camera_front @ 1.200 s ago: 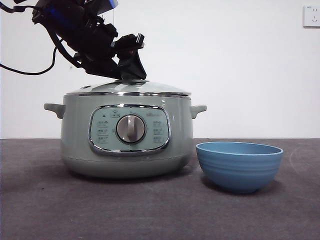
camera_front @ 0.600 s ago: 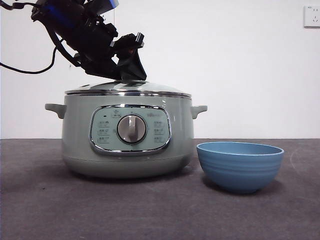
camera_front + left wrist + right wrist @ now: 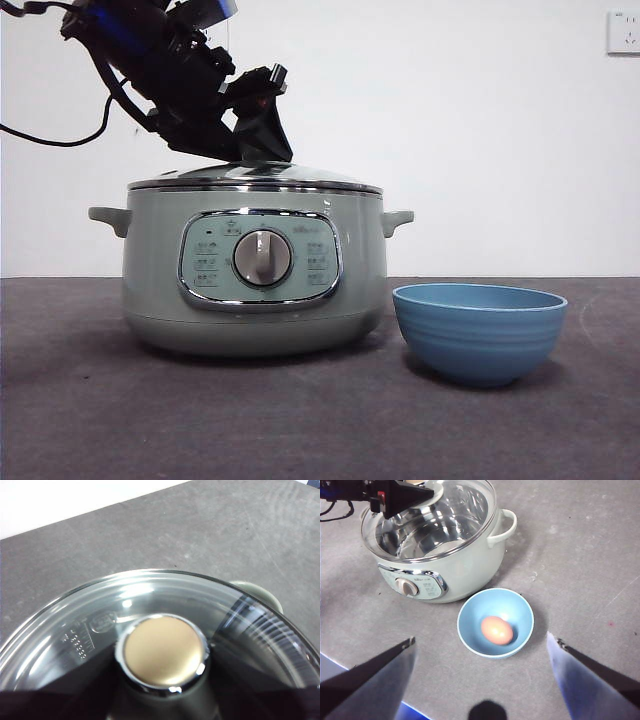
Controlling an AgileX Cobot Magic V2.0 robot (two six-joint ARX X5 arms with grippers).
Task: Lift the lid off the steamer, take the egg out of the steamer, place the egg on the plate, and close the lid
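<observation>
Front view: reaching down from the upper left at a slant, dark and bulky, with cables trailing behind, the left gripper [image 3: 262,150] meeting the crown of the lid [image 3: 255,177]. Lying flat on the steamer [image 3: 255,268], chrome rim level all the way round. Standing on the dark table [image 3: 90,400], dial facing forward. Sitting just to the side of the steamer, close but not touching, the plate [image 3: 480,330]. Hiding its inside from this low angle. Showing high on the white wall, a socket [image 3: 622,32].

Left wrist view: looking straight down on the knob [image 3: 162,652], filling the middle of the glass lid [image 3: 75,625]. Showing only dark shapes along the near edge on either side of the knob, so not possible to tell here whether gripping or merely resting around it. Peeking out past the rim, one steamer [image 3: 260,592] handle.

Right wrist view: hanging high above the table [image 3: 580,545], well back from the work, the right gripper [image 3: 480,675] with its two jaws spread wide apart and holding nothing. Looking down on everything: lying in the middle of the plate [image 3: 470,630], the egg [image 3: 496,630]. Sitting just beside it, the steamer [image 3: 465,575] with the lid [image 3: 465,515] on top and shiny metal showing through the glass. Coming in from the far side, the left gripper [image 3: 422,494], its black tip pressed at the knob.
</observation>
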